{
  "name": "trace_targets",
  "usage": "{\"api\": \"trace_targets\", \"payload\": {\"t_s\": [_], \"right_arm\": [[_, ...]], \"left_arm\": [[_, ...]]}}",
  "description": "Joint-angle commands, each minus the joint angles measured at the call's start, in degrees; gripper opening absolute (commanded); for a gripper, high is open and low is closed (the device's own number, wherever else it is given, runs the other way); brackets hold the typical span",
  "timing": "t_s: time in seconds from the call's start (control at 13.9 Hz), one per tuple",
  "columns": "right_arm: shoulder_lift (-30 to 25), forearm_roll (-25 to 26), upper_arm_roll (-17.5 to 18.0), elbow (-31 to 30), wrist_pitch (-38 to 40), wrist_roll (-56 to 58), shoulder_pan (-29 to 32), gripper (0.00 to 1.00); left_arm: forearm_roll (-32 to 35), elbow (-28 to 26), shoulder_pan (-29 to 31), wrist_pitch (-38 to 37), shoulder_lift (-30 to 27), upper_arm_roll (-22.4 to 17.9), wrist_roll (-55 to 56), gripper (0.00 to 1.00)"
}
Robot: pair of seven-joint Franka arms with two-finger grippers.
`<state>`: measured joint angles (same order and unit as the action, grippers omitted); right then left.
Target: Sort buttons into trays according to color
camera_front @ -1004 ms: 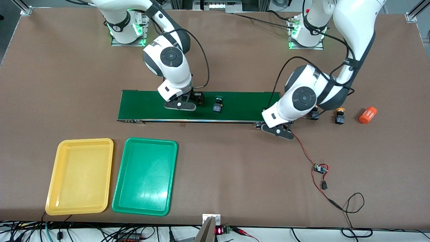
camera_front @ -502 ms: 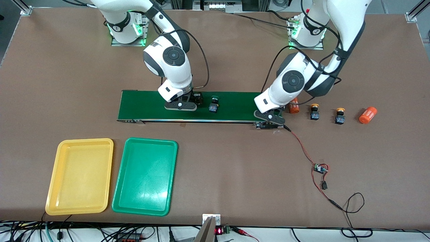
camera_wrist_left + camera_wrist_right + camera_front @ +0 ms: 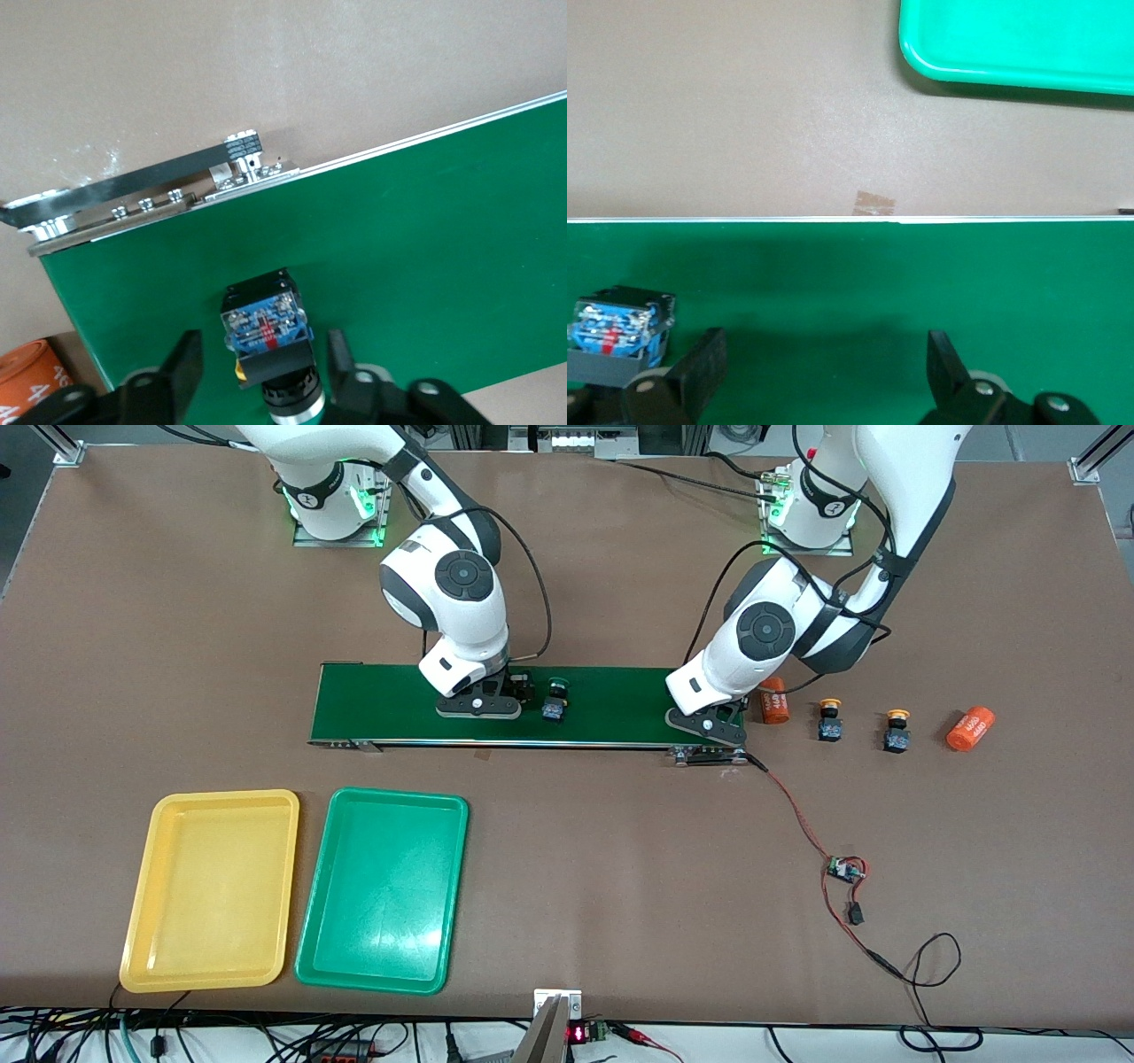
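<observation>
On the conveyor belt point(image 3: 532, 704), the right gripper point(image 3: 477, 707) waits spread and empty beside a green button point(image 3: 555, 699), while the left gripper point(image 3: 266, 372) hangs spread around another light, rigid button point(image 3: 266, 323), best pinched by its boxy body.

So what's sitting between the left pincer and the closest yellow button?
An orange cylinder lies there, between the left pincer, which is over the end of the belt, and that yellow button. The front view shows it.
</observation>
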<state>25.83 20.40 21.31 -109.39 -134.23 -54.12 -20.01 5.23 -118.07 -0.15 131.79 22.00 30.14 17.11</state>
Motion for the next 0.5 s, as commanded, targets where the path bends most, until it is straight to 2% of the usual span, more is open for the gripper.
{"api": "trace_targets", "payload": {"t_s": [0.0,0.14,0.43], "right_arm": [[0.53,0.43,-0.40,1.63,0.55,-0.81,-0.74,1.00],[0.97,0.35,-0.40,2.43,0.81,-0.72,-0.74,1.00],[2.20,-0.09,-0.40,4.44,0.99,-0.99,-2.14,1.00]], "left_arm": [[-3.63,-0.58,0.32,-0.65,-2.84,0.27,-0.32,1.00],[-4.61,-0.49,1.28,-1.44,-3.89,0.00,-0.58,1.00],[-4.52,-0.41,11.19,-5.39,-4.25,-0.53,-3.21,1.00]]}}
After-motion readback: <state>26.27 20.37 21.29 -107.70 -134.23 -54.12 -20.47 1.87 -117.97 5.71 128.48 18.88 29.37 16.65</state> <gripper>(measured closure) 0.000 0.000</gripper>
